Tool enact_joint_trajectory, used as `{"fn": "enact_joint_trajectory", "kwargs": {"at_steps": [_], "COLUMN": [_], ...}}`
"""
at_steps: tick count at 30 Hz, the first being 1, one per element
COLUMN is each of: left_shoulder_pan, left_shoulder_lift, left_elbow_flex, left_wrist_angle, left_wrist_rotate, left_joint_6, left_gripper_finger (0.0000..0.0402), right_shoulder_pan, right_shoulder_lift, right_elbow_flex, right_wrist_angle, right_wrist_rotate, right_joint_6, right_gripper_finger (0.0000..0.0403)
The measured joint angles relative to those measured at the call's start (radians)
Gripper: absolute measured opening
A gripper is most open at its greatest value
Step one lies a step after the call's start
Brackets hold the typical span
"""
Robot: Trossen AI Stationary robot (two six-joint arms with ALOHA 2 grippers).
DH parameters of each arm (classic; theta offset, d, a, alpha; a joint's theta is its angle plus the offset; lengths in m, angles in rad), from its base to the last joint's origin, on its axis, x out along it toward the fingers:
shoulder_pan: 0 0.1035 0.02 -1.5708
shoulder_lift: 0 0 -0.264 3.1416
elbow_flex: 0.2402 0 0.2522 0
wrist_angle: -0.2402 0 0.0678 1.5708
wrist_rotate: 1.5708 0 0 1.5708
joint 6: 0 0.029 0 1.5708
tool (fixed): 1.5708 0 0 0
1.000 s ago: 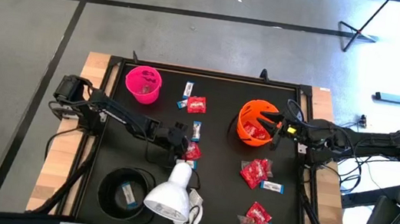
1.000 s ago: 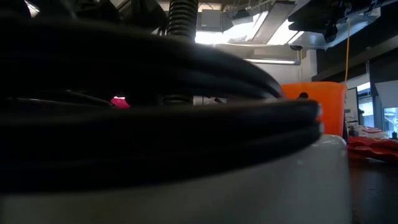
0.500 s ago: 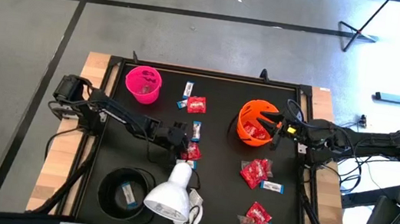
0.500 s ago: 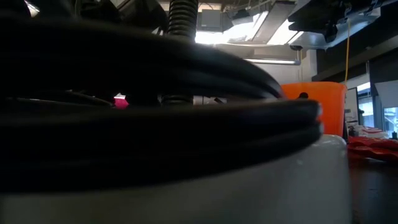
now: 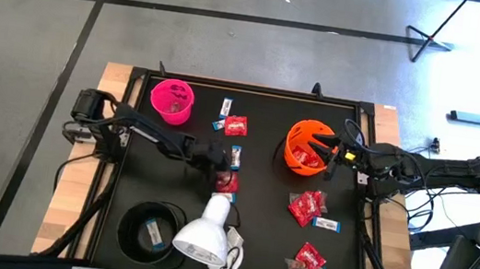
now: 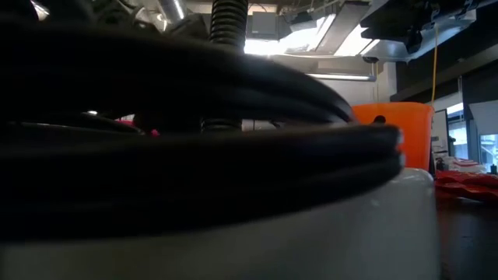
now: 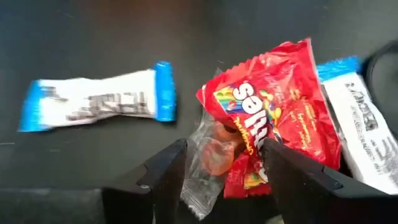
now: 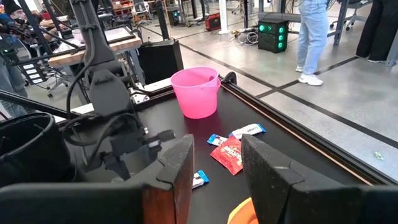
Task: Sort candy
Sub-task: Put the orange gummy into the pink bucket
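Note:
In the left wrist view my left gripper (image 7: 217, 177) is open above the black table. Its fingers stand on either side of a clear-wrapped pinkish candy (image 7: 214, 154) and the edge of a red candy packet (image 7: 277, 115), both lying flat. I cannot tell whether a finger touches them. A white-and-blue bar (image 7: 93, 102) lies beside them, and another (image 7: 356, 118) lies on the far side of the packet. In the high view this gripper (image 5: 218, 161) is mid-table. My right gripper (image 5: 334, 156) is open and empty at the orange cup's (image 5: 305, 148) rim.
A pink cup (image 5: 172, 100) stands far left and a black cup (image 5: 152, 227) near left. A white lamp head (image 5: 204, 232) stands close to my left gripper. More candy lies far centre (image 5: 232, 122) and at the right (image 5: 309, 209), (image 5: 311, 265). People stand beyond the table (image 8: 314, 37).
My left gripper has opened and drawn back a little toward the table's far edge, off the red packet and pinkish piece, which stay on the table.

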Motion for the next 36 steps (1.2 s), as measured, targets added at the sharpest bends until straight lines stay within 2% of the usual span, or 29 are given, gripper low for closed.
{"fn": "enact_joint_trajectory", "kwargs": {"at_steps": [5, 8, 12, 19, 24, 32, 36], "left_shoulder_pan": [0.0, 0.0, 0.0, 0.0, 0.0, -0.006, -0.006], "left_shoulder_lift": [0.052, 0.055, 0.048, 0.043, -0.014, -0.226, -0.32], "left_elbow_flex": [0.005, 0.003, 0.0, 0.0, -0.004, -0.004, -0.003], "left_wrist_angle": [0.032, 0.049, 0.069, 0.078, 0.06, 0.065, 0.066], "left_wrist_rotate": [0.017, 0.023, 0.022, 0.025, 0.013, -0.029, -0.016], "left_joint_6": [-0.001, 0.005, 0.01, 0.029, 0.033, 0.042, 0.063], "left_gripper_finger": [0.0205, 0.0187, 0.0134, 0.0013, 0.0003, 0.0001, 0.0], "right_shoulder_pan": [0.0, 0.0, 0.0, 0.0, 0.0, 0.0, 0.0], "right_shoulder_lift": [0.015, 0.017, 0.017, 0.017, 0.017, 0.017, 0.017], "right_elbow_flex": [0.0, 0.0, 0.0, 0.0, 0.0, 0.0, 0.0], "right_wrist_angle": [0.004, 0.0, 0.003, 0.003, 0.002, 0.002, 0.003], "right_wrist_rotate": [0.006, 0.003, -0.005, -0.01, -0.011, -0.019, -0.019], "right_joint_6": [0.0, 0.013, 0.015, 0.015, 0.015, 0.015, 0.015], "right_gripper_finger": [0.0131, 0.0131, 0.0131, 0.0131, 0.0131, 0.0131, 0.0131]}}
